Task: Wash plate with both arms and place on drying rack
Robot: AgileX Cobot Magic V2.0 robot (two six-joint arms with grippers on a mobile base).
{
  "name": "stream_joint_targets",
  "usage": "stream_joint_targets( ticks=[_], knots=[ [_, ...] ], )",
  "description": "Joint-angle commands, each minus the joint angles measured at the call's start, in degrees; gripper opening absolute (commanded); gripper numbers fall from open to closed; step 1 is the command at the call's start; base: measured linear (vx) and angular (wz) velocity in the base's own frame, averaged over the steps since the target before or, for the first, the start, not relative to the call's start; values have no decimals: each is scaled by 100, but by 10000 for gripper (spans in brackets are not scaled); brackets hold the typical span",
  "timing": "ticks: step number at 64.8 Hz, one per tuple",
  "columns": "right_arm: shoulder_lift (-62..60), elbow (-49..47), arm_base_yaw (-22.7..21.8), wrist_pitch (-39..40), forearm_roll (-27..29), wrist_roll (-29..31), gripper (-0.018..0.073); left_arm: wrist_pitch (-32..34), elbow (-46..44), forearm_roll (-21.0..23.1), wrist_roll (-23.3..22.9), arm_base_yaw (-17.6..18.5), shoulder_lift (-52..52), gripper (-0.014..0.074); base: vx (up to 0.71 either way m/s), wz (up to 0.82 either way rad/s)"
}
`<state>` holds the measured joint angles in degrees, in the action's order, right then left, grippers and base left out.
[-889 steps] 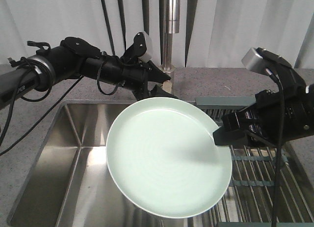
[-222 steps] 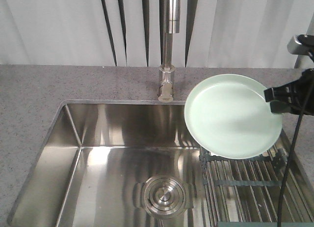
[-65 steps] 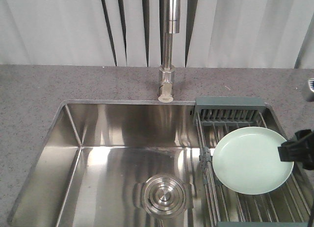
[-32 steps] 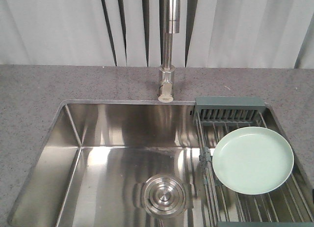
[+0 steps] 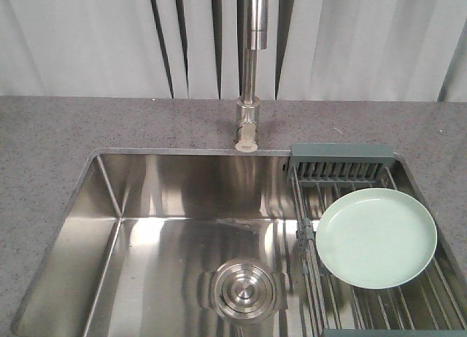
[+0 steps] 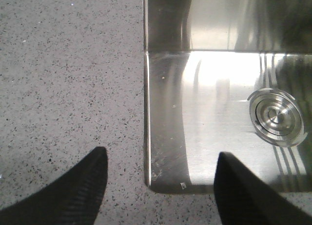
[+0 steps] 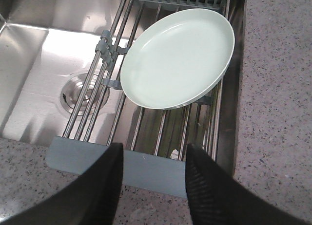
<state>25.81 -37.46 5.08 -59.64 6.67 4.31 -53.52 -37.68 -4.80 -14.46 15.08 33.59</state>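
The pale mint-green plate (image 5: 376, 238) (image 7: 178, 57) lies face up on the bars of the drying rack (image 5: 341, 168) (image 7: 122, 166), which spans the right end of the sink. No arm shows in the front view. My right gripper (image 7: 153, 159) hangs open above the rack's near grey-teal end, well short of the plate, with nothing between its fingers. My left gripper (image 6: 161, 169) is open and empty over the sink's near left corner, one finger above the counter, the other above the basin.
The steel sink basin (image 5: 175, 235) (image 6: 214, 113) has a round drain (image 5: 244, 289) (image 6: 276, 116). A tall faucet (image 5: 249, 67) stands behind it. Speckled grey countertop (image 5: 58, 140) (image 7: 273, 113) surrounds the sink; a curtain hangs at the back.
The right gripper carried the plate down onto the rack, let go of it and drew back out of the front view. The plate has lain still for the last half second.
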Motion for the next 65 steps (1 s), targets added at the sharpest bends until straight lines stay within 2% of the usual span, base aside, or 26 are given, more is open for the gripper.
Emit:
stream_joint_targets(
  ticks=[1,22,44,53,65],
  knots=[
    [47,-128,2,289,5,17,291,315,-137,-26,-59,11,6,441,0,0],
    [47,-128,2,289,5,17,291,314,-137,-26,-59,11,6,441,0,0],
    [47,-128,2,289,5,17,291,967,-180,-6,-59,11,35,432,0,0],
    [47,-128,2,288,-1,17,291,745,-552,-27,18,11,332,427,0,0],
    [47,-128,2,288,-1,17,291,352,-1280,-26,399,11,982,427,0,0]
  ],
)
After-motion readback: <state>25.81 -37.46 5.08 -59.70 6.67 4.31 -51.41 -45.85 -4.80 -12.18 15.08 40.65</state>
